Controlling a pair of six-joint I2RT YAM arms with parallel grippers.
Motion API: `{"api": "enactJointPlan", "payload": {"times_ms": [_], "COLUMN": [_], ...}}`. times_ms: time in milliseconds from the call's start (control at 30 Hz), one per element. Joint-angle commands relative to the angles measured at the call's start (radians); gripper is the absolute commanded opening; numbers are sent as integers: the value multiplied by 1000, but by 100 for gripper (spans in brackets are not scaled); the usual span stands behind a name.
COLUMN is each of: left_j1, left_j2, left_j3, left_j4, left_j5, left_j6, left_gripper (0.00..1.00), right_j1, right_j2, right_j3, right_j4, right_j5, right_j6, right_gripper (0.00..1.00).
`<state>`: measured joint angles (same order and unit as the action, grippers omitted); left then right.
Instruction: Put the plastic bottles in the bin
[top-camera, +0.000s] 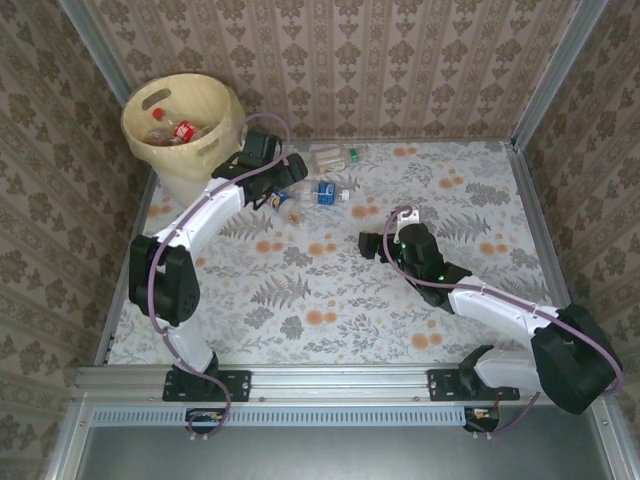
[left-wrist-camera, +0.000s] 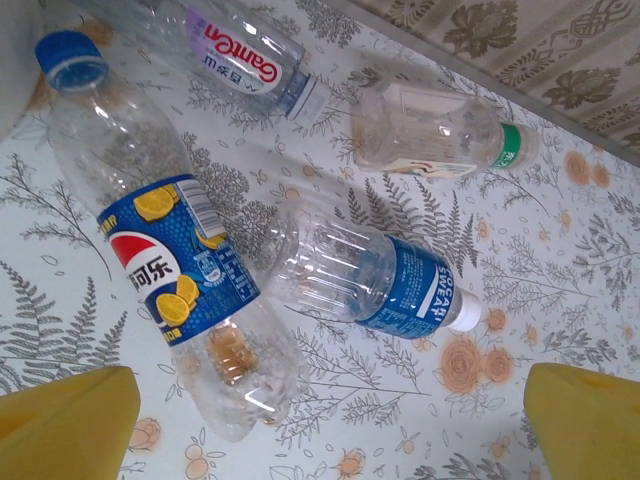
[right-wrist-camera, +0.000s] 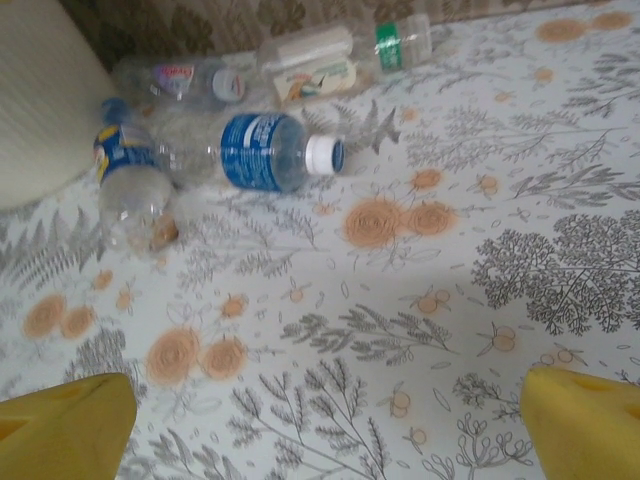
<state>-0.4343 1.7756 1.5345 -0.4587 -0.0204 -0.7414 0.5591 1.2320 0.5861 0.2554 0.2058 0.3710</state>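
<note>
Four bottles left on the table (top-camera: 450, 290), bunched at the far left just beside the bin (top-camera: 190, 175); one w/ a red label lies inside it already

Blue-cap cola bottle (left-wrist-camera: 170, 260) lies closest under the left gripper (left-wrist-camera: 325, 430), its side touching or overlapping the white-cap bottle (left-wrist-camera: 385, 280). Purple-label bottle (left-wrist-camera: 245, 55) and green-cap bottle (left-wrist-camera: 440, 130) are further back by the wall

Handling, as I judge it: all empty, thin clear plastic, so v. light, springy, dents easily. Smooth and round, so likely to roll or squirt out of a pinch. Best hold is across the body at the label, fingers crosswise to the length, not at cap or neck. Ribbed part of the white-cap one should give more bite. Nothing fragile

Left arm stretched fwd toward the far left corner, gripper over the bunch and looking down on it; yellow fingers (left-wrist-camera: 65, 420) spread fully, nothing between them

Right arm low and bent, right gripper (top-camera: 372, 245) mid-table, aimed at the bunch but well apart from it; fingers (right-wrist-camera: 60, 430) also spread wide, nothing held
</note>
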Motion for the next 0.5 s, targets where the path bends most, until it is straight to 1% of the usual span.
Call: {"api": "enactJointPlan", "payload": {"times_ms": [0,133,233,333,400,467], "left_j1": [1,7,2,-4,-9,-11], "left_j2": [-11,1,50,120,179,240], "left_j3": [10,-3,41,99,161,230], "left_j4": [25,34,17,37,48,49], "left_j5": [33,60,79,127,144,153], "left_j6": [-19,7,16,10,52,146], "left_gripper": [100,100,100,100,100,100], "right_j1": [-18,-63,-95,-99,-99,-99], "right_j2": [49,122,165,203,207,202], "right_j3": [88,172,217,234,238,228], "right_j4": [-122,-151,-141,-127,-127,-125], "right_j5": [-107,-179,-215,-204,-198,-192], "right_j6": [-152,-235,-232,-213,-194,-176], "right_gripper": [100,100,100,100,100,100]}}
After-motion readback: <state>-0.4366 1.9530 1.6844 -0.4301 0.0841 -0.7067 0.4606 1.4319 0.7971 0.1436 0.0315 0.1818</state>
